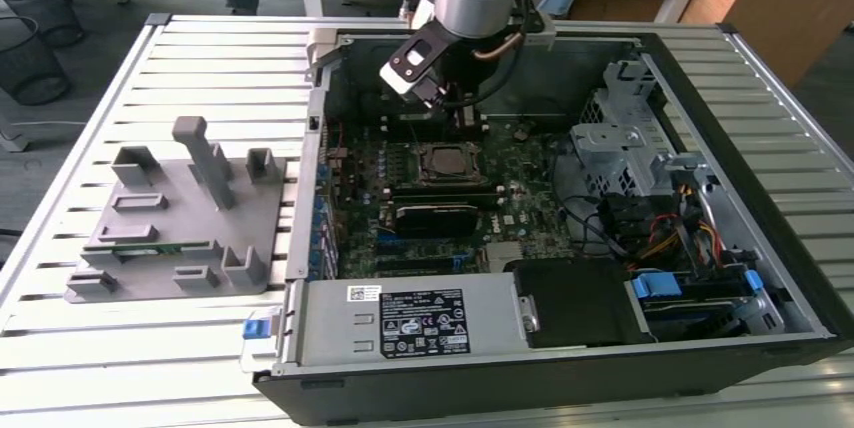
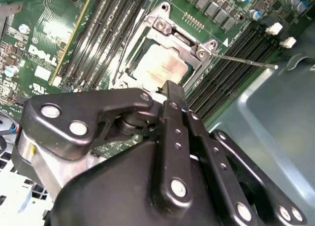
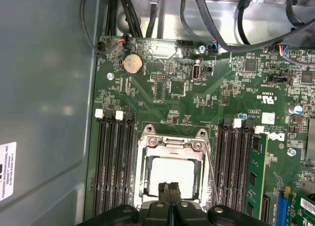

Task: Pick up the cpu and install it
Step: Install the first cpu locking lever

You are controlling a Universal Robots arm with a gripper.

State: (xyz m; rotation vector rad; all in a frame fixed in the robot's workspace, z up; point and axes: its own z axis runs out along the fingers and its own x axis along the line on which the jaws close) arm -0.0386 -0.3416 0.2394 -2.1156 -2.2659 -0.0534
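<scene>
From where I stand the main job looks done. The cpu (image 3: pixel 174 168) is not in the gripper (image 3: pixel 170 185). It lies flat in its socket on the motherboard (image 1: pixel 400 203), and its pale metal top shows through the window of the metal socket frame (image 3: pixel 170 143), which lies down around it. The gripper's two fingers are pinched together with nothing between them. The tips hang just over the near edge of the chip, though I cannot tell whether they touch it. Taking the exterior view as a clock face centred on the socket, the arm comes down from 12 o'clock. The grey fixture tray (image 1: pixel 174 218) sits well apart at 9 o'clock, outside the computer case (image 1: pixel 300 343) on the slatted table (image 1: pixel 214 68). I see no silver chip on the tray, so I judge the pick-up and placing finished. What I cannot settle is the locking. The thin wire lever (image 2: pixel 246 62) runs along one side of the socket with its free end reaching out past the frame's corner, and it may or may not be hooked down. If it is loose, clamping is what remains. A green memory stick (image 3: pixel 256 174) stands in its slot a few empty slots away from the socket, on the lever's side.
</scene>
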